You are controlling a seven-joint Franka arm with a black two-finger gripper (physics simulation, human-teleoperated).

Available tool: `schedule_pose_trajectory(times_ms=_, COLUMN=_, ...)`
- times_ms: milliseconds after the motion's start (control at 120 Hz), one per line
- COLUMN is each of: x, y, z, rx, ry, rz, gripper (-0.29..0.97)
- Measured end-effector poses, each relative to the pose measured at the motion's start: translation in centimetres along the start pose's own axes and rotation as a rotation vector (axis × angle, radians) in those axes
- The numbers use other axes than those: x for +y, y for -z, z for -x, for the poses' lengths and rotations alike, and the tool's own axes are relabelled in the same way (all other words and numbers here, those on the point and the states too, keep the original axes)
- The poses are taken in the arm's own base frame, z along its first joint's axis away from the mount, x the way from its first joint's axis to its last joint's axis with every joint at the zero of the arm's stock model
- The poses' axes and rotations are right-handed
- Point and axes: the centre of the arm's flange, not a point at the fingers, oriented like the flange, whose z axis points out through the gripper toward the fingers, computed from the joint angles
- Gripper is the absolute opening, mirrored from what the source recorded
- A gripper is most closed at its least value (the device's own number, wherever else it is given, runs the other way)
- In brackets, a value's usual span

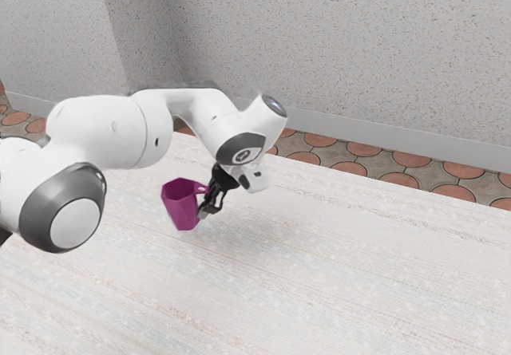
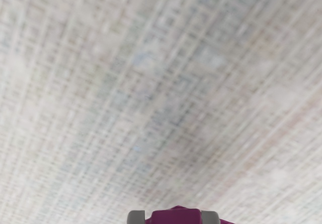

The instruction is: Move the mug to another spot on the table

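Gripper (image 1: pixel 209 203) clamped on magenta mug (image 1: pixel 181 204) (hangs tilted), apparently clear of table (image 1: pixel 343 275). Carry low and steady; lower gently onto bare surface before letting go.

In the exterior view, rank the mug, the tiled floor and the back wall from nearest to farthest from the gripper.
1. mug: clamped in the gripper, on its exterior-view left.
2. tiled floor: beyond the far edge of the table.
3. back wall: behind the floor, farthest.
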Motion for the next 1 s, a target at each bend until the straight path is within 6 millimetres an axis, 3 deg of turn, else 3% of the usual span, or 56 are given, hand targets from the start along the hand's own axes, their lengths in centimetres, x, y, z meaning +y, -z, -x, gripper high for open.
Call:
schedule_pose_trajectory(times_ms=400, x=1.8, y=0.4, z=-2.9, rx=0.040, ry=-0.030, rz=-0.015, gripper=-0.11)
schedule_pose_trajectory(times_ms=767, x=2.6, y=-1.0, z=-4.1, rx=0.045, ry=-0.030, rz=0.002, gripper=-0.10)
schedule_pose_trajectory(times_ms=1000, x=2.7, y=-0.8, z=-4.0, rx=0.055, ry=-0.023, rz=0.015, gripper=0.36)
